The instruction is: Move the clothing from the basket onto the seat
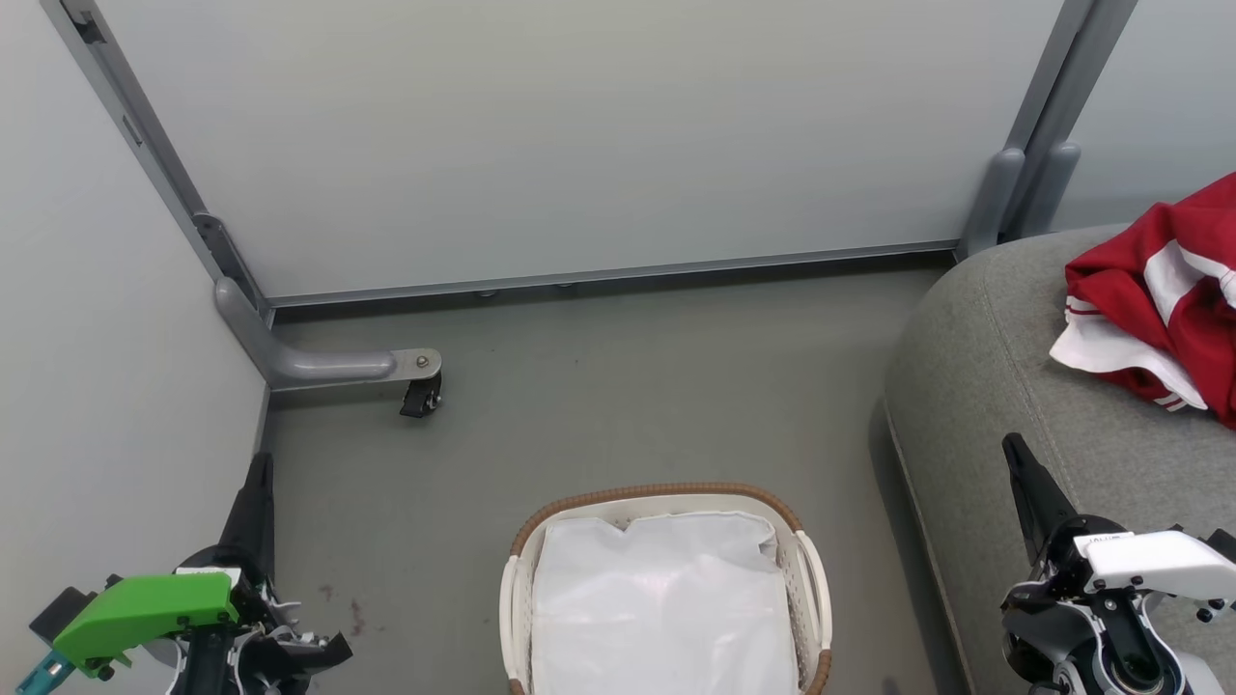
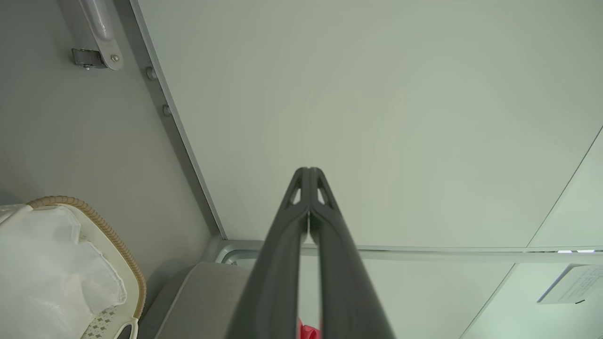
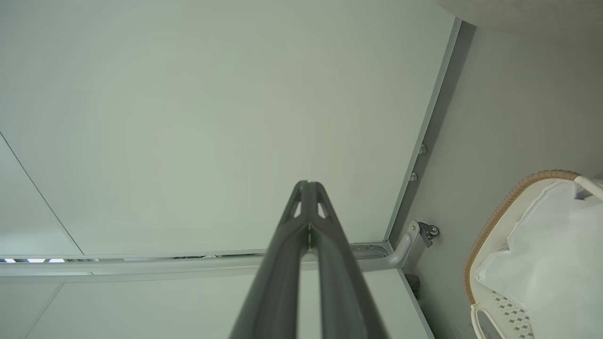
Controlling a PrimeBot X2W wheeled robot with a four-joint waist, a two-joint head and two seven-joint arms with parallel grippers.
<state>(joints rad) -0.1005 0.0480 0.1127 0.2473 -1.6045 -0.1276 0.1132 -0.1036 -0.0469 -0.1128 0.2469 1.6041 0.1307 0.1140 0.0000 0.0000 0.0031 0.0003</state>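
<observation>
Pressed together, gripping nothing: left gripper (image 2: 309,173), right gripper (image 3: 308,185). Ahead of right jaws, red clothing (image 1: 1144,290) heaped on seat (image 1: 975,386). Between both jaws, basket (image 1: 666,490) with white liner (image 1: 666,598).

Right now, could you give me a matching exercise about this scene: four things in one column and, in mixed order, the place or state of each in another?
Things:
1. clothing
2. basket
3. left end effector
4. white lining sheet

Places or states:
a. inside the basket
b. shut, holding nothing
c. on the floor, beside the seat
d. lying on the seat

Pairs: 1-d, 2-c, 3-b, 4-a.
</observation>
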